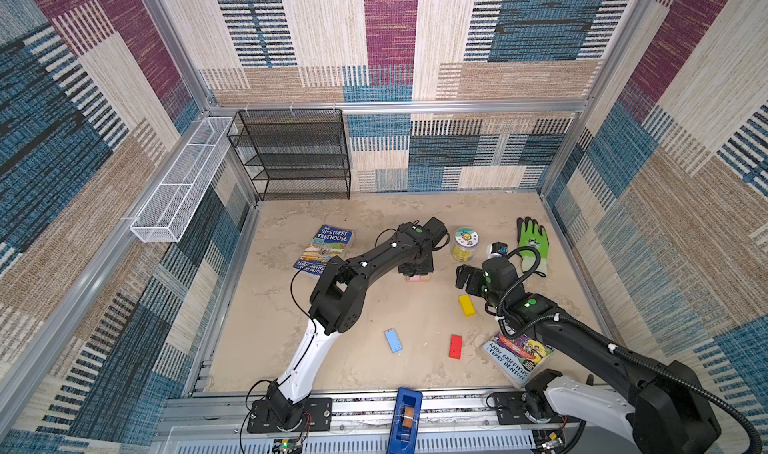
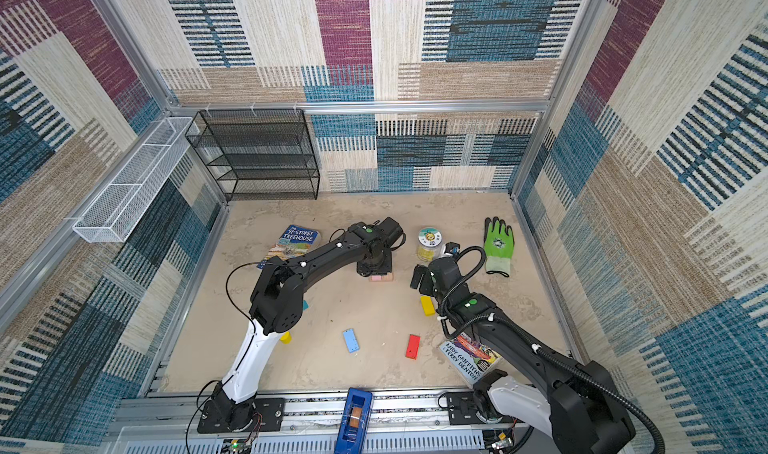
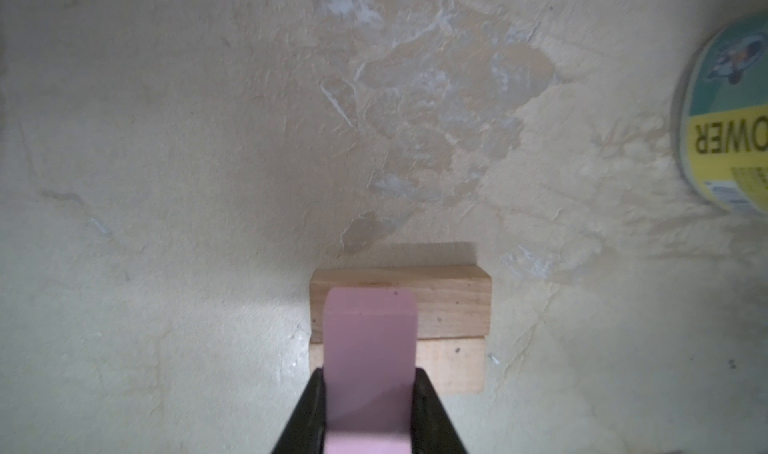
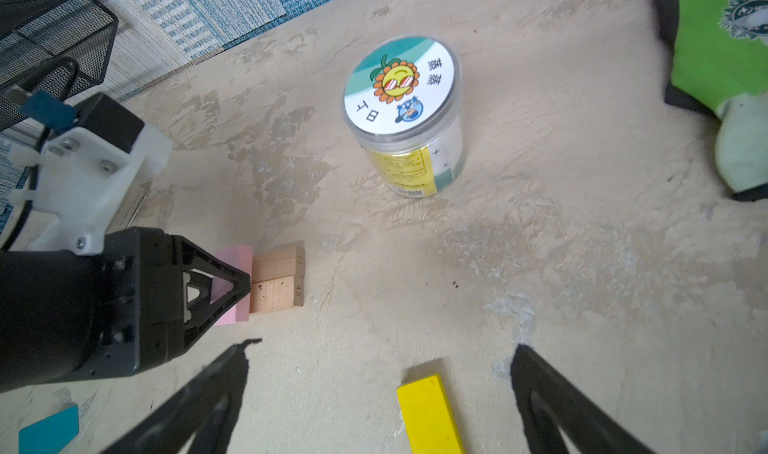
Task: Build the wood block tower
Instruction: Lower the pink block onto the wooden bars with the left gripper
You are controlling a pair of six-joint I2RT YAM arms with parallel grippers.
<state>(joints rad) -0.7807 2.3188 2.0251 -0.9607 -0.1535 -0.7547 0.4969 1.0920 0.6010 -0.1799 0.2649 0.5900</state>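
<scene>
In a top view the pink block point(image 1: 412, 278) and the plain wood blocks point(image 1: 424, 278) are hidden mostly beneath the left gripper point(image 1: 415, 270); the yellow cylinder point(image 2: 285, 337) is partly covered by the left arm point(image 2: 257, 348); the jar point(image 3: 723, 124) and the yellow block point(image 4: 430, 416) are cut off by wrist-view edges.

**Colours on my feed**

I see a pink block point(image 3: 370, 369) and two wood blocks point(image 3: 449, 302), plain pale tan w/ faint grain. Others: yellow block point(image 4: 430, 414), light blue block point(image 1: 393, 340), red block point(image 1: 456, 346), teal piece point(image 4: 49, 429). Jar point(image 4: 403, 115): clear, yellow label, lid white & teal w/ orange sunflower print. Glove point(image 1: 532, 244): lime green, dark trim, pale cuff. Rack point(image 1: 295, 153) blk mesh, basket point(image 1: 178, 182) white mesh. Table point(image 1: 415, 306) mottled beige. Walls point(image 1: 390, 36): patchwork of maroon, blue, cream & tan, striped.
</scene>
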